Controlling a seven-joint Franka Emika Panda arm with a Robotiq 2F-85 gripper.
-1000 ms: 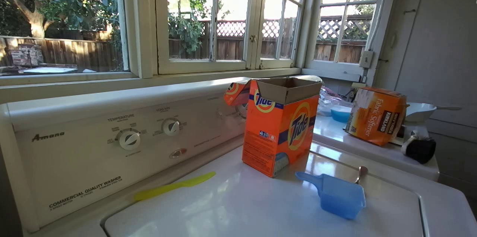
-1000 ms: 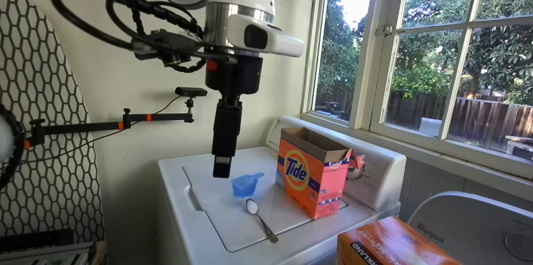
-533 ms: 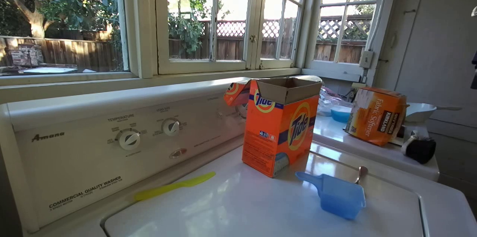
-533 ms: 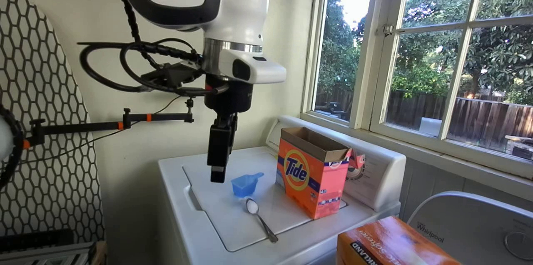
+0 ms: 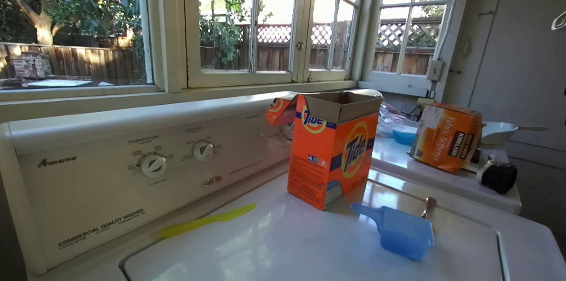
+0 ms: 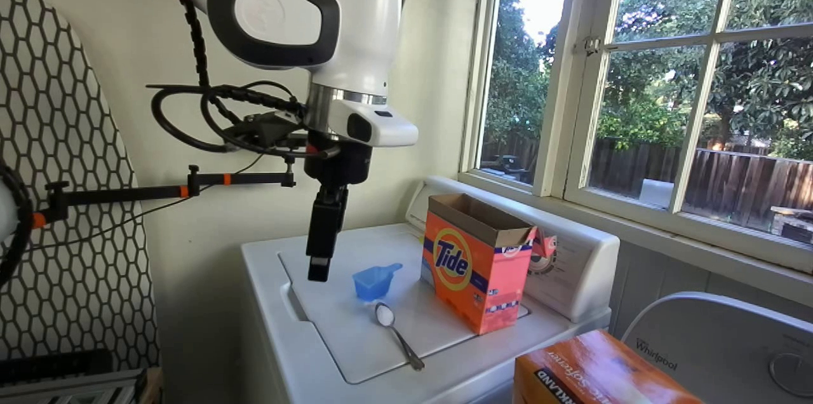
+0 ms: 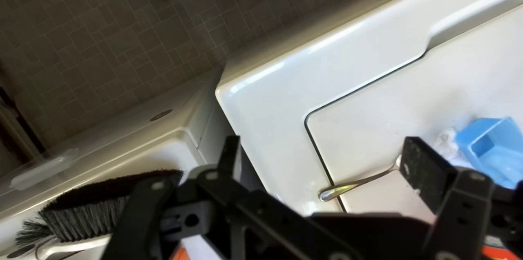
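Gripper [image 7: 322,158] has dropped lower, gaping wide — blue scoop [image 6: 373,283] crowding the spoon [image 7: 351,185], Tide box [image 6: 470,270] nearby.

A translucent blue scoop [image 6: 373,283] is set upright on a white washer lid [image 6: 356,334], just beside a metal spoon [image 7: 344,188] laid face up. White powder [image 6: 385,316] is held in the bowl; the spoon's handle is stretched across the lid's seam.

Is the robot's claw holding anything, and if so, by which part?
Nothing is held. The gripper stands open, its fingers well apart; the spoon seen between them lies on the washer.
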